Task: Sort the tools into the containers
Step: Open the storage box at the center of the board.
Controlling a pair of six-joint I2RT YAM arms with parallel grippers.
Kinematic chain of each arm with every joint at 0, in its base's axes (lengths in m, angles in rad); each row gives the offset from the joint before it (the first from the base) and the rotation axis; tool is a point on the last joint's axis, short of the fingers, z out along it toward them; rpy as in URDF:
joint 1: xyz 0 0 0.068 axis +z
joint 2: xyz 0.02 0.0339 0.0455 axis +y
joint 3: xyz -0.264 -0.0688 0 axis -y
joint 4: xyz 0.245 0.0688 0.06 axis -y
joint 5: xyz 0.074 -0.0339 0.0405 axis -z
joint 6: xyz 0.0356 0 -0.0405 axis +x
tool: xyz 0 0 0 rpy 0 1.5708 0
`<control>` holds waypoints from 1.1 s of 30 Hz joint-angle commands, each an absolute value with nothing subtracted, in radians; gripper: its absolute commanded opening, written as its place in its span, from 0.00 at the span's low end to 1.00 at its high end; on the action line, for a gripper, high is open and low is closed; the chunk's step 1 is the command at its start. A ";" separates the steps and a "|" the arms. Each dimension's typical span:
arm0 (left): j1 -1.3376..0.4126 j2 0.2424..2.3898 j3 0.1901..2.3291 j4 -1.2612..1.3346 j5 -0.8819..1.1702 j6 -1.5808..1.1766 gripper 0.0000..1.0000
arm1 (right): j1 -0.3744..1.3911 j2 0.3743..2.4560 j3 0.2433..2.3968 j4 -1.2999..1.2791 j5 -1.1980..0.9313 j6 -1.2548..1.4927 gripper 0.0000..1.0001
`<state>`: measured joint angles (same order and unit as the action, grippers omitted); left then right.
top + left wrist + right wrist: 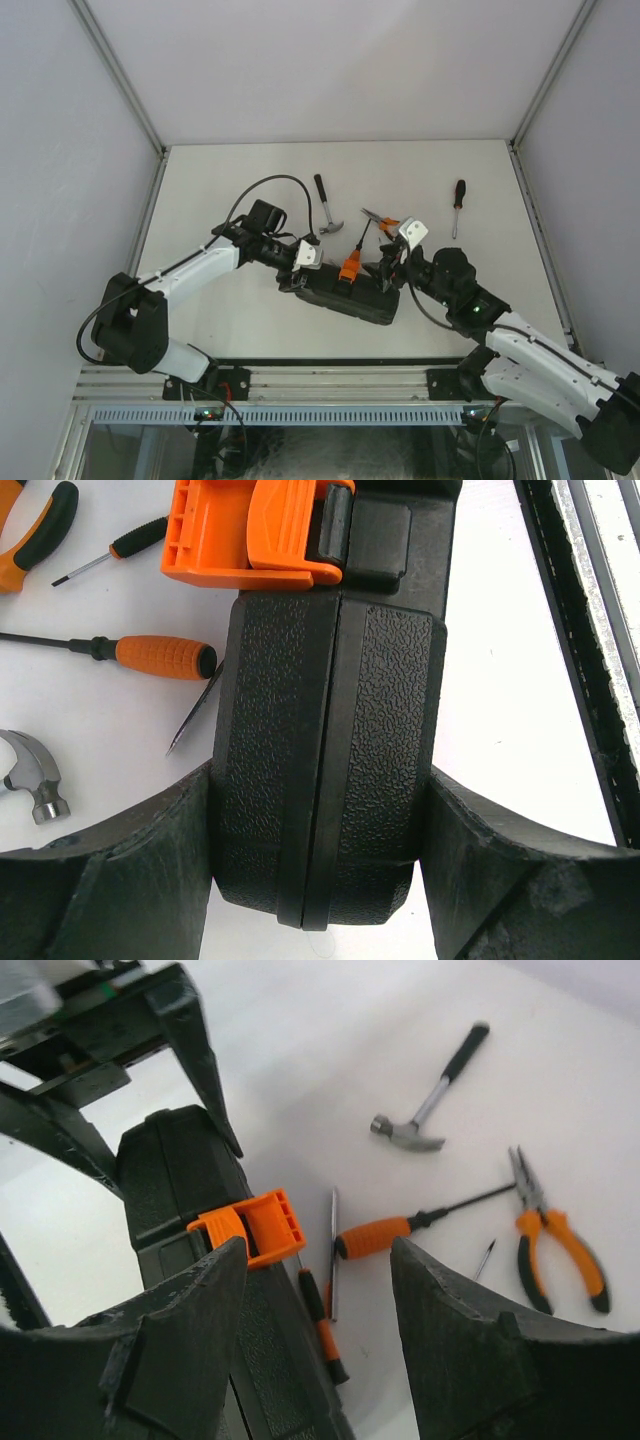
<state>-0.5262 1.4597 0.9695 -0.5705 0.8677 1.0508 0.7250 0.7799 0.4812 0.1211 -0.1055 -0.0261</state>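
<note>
The black tool case (350,298) stands on edge, its two halves together, in front of both arms. My left gripper (300,268) is shut on its left end; in the left wrist view both fingers (120,890) press the textured case (325,740). The orange latch (250,530) sticks out from the case top. My right gripper (318,1250) is open and holds nothing, its left finger just beside the latch (255,1225). Behind the case lie an orange-handled screwdriver (375,1237), a slim screwdriver (325,1325), the pliers (555,1235) and the hammer (430,1100).
A black-handled screwdriver (458,205) lies alone at the back right. The hammer (326,205) and pliers (385,220) lie just beyond the case. Grey walls enclose the white table (230,190) on three sides; a metal rail (330,385) runs along the near edge.
</note>
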 commanded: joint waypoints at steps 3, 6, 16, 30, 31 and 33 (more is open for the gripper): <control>-0.528 1.482 1.000 -0.615 0.806 1.075 0.00 | 0.619 0.878 0.611 -0.024 -0.316 0.244 0.59; -0.529 1.480 1.001 -0.615 0.806 1.075 0.00 | 0.635 0.923 0.637 -0.046 -0.327 0.246 0.59; -0.530 1.485 1.004 -0.615 0.803 1.075 0.00 | 0.618 1.056 0.738 -0.094 -0.175 0.435 0.62; -0.535 1.488 1.003 -0.618 0.794 1.076 0.00 | 0.567 1.199 0.783 -0.118 -0.340 0.548 0.58; -0.534 1.487 1.003 -0.618 0.794 1.075 0.00 | 0.563 1.205 0.783 -0.114 -0.354 0.554 0.57; -0.535 1.488 1.003 -0.619 0.794 1.076 0.00 | 0.557 1.221 0.784 -0.104 -0.386 0.563 0.57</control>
<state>-0.5282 1.4601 0.9707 -0.5720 0.8661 1.0508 0.5720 1.2045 0.7437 -0.1390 -0.3027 0.5156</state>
